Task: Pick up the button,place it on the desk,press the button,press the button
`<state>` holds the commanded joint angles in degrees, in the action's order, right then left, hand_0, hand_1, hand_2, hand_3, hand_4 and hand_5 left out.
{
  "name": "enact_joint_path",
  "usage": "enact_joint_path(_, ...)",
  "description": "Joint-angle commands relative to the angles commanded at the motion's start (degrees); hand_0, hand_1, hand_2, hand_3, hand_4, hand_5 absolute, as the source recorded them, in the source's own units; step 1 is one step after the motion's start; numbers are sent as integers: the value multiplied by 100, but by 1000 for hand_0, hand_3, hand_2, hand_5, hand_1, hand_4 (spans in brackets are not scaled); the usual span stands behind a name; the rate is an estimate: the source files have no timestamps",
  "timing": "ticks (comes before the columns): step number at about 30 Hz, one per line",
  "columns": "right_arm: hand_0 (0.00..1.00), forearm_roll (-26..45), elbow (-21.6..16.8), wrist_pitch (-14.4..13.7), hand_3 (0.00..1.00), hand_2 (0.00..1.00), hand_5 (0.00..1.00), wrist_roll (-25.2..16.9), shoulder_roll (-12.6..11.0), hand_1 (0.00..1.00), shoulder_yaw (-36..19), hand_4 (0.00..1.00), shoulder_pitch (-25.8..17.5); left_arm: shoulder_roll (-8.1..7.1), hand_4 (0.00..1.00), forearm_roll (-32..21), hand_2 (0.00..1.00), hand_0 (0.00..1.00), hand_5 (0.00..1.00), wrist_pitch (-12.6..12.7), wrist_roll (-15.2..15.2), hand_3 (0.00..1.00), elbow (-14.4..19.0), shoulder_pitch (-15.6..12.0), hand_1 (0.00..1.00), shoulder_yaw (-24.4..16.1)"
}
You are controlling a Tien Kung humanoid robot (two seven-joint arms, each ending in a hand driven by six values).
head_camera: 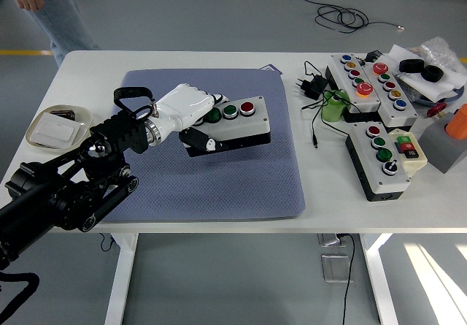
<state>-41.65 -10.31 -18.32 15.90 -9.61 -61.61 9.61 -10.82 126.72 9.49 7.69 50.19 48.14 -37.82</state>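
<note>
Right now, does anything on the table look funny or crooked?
Yes. The button box the left hand grips sits slanted over the blue mat, its right end raised. On the right, loose black cables tangle among the other button boxes.

Button box (237,120) over mat (219,179) at table (87,66) centre; tray (58,128) left; more boxes (376,161) right.
</note>
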Motion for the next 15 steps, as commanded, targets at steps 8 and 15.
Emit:
enact_joint_path(8, 787, -10, 0, -1, 751, 817, 479, 3, 0, 797, -12, 412, 3, -43, 621, 240, 282, 382, 2, -25, -96, 341, -251, 8, 382, 197)
enact_joint_path(15, 787, -6, 0, -1, 751, 817, 479, 1, 3, 797, -7, 412, 10, -72, 669, 241, 400, 374, 2, -29, -82, 439, -380, 6, 462, 324)
